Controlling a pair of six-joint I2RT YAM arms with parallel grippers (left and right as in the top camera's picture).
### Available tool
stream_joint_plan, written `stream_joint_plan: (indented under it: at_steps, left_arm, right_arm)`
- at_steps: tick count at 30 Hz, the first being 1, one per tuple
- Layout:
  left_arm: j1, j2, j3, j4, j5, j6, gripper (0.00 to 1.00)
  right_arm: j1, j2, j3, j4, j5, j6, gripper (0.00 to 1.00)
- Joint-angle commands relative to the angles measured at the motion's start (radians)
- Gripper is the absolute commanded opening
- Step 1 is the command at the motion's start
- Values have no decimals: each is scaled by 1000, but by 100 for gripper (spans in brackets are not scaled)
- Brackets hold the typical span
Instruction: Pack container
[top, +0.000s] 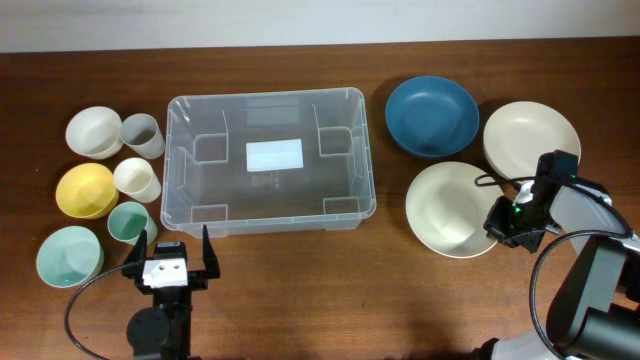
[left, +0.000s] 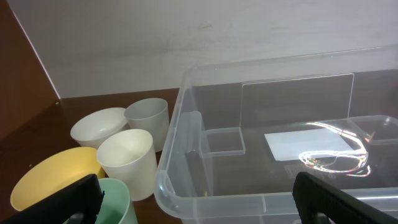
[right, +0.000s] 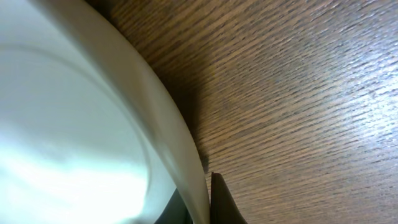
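Note:
The container (top: 270, 97) is a large clear bin with a white label (top: 274, 155), and it stands empty at the table's middle. It also shows in the left wrist view (left: 186, 112). My left gripper (top: 172, 262) is open and empty just in front of the container's front left corner (left: 199, 208). My right gripper (top: 505, 222) is shut on the right rim of a cream bowl (top: 450, 208). In the right wrist view the rim (right: 180, 143) sits pinched between the two fingers (right: 202, 199). The bowl rests on the table.
A blue bowl (top: 431, 115) and a cream plate (top: 531, 137) lie right of the container. On the left are a white bowl (top: 92, 131), grey cup (top: 142, 135), yellow bowl (top: 85, 190), cream cup (top: 136, 179), green cup (top: 130, 222) and pale teal bowl (top: 69, 256).

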Motion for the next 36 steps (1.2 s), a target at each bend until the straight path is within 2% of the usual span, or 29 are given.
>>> stream_joint_plan:
  at_steps: [1, 12, 19, 31, 36]
  left_arm:
    - [6, -6, -3, -6, -3, 16, 100]
    - [6, -6, -3, -6, -3, 16, 100]
    - [6, -6, -3, -6, -3, 16, 100]
    - [6, -6, -3, -6, -3, 16, 100]
    - [6, -6, -3, -6, -3, 16, 100]
  right_arm:
    - [2, 12, -11, -21, 52, 10, 4]
    - [2, 12, -11, -37, -161, 8, 4]
    - [-4, 6, -11, -40, -409, -39, 4]
    - [-203, -81, -11, -48, -860, -132, 4]
    - [-219, -190, -4, -62, -924, -111, 4]
